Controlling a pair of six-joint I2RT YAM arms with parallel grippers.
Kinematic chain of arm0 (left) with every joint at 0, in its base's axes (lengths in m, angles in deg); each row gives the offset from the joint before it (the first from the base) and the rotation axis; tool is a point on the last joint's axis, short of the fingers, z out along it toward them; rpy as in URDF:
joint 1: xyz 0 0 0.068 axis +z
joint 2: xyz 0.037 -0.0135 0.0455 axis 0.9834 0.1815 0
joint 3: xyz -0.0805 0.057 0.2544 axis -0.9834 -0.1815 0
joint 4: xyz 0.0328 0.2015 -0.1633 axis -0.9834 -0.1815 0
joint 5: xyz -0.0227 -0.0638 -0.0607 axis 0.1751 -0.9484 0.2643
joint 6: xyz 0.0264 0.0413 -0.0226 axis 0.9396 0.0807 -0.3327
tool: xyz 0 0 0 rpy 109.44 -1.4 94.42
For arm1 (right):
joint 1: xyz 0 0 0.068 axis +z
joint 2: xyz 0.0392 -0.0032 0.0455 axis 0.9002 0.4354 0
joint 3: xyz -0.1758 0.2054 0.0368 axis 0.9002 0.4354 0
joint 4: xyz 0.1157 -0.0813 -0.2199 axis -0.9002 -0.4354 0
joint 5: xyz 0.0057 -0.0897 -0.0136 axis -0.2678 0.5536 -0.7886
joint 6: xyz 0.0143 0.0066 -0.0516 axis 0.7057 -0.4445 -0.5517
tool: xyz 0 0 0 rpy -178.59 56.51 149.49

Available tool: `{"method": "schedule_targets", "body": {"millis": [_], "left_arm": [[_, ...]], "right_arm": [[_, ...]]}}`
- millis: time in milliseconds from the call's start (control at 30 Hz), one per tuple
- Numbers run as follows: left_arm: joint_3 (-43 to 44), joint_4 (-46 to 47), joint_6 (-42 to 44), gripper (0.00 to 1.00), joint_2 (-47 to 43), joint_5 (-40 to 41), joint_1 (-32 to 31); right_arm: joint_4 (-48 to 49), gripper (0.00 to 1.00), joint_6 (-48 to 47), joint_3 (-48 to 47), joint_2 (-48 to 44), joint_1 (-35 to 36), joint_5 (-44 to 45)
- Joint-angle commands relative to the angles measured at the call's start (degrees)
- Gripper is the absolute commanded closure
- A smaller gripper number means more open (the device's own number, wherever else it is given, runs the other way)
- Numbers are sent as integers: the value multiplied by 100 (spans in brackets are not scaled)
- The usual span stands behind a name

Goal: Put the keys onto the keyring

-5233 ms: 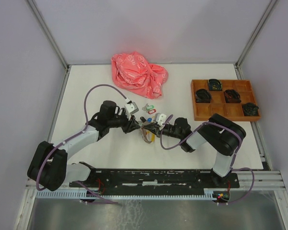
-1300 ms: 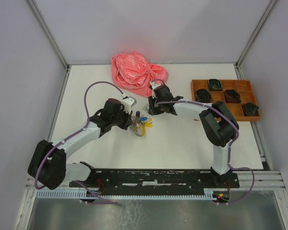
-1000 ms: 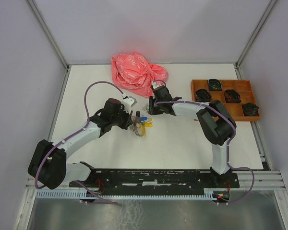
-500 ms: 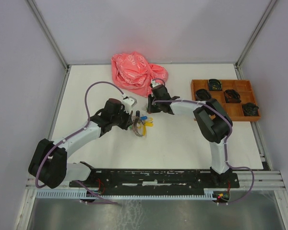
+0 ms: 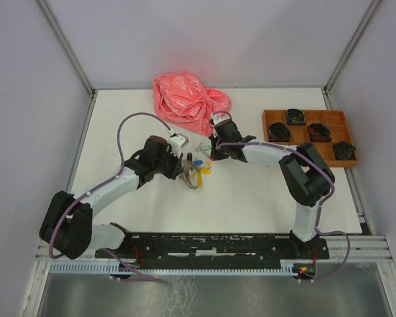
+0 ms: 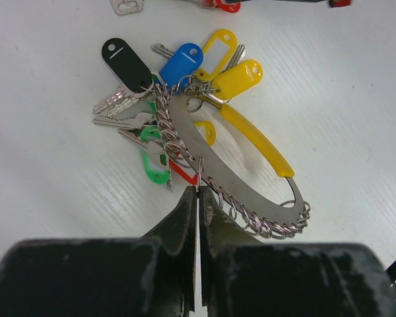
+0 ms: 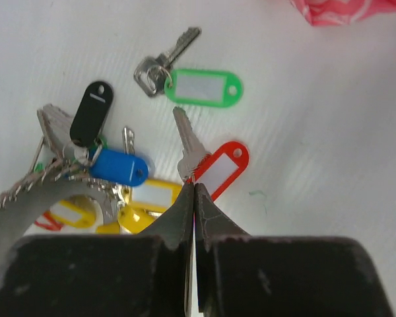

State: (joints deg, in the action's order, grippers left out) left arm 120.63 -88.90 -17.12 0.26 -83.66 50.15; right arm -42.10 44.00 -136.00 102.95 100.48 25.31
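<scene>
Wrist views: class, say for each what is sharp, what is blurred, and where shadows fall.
Left wrist view: the keyring is sharp, the left gripper near the lens blurred, shadows on the table faint. Right wrist view: the green-tagged key and red-tagged key are sharp, the right gripper a soft dark blur; even light, no harsh glare.

Clearance around the key cluster, mid-table.
Blocked at centre by left gripper [image 5: 184,168], clamped on the keyring [image 6: 241,191], and by right gripper [image 5: 210,154], pinched on red-tagged key [image 7: 208,165]; tips near each other, narrow gap only. Hemmed at the far side by pink bag [image 5: 190,102], just beyond green-tagged key [image 7: 199,86]. Passable over bare table [image 5: 251,198] on the near side and toward orange tray [image 5: 266,142], well apart at right.
</scene>
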Motion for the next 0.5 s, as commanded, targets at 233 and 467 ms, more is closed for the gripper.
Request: {"method": "schedule_targets", "body": {"millis": [233,467], "left_arm": [[169,270,-29,97,-4,-375,-6],[185,312,-56,97,71,-465,-6]], "right_arm": [[-27,99,-568,1763,-2059,130,587],[703,98,-535,2651,-2439,517,1203]]}}
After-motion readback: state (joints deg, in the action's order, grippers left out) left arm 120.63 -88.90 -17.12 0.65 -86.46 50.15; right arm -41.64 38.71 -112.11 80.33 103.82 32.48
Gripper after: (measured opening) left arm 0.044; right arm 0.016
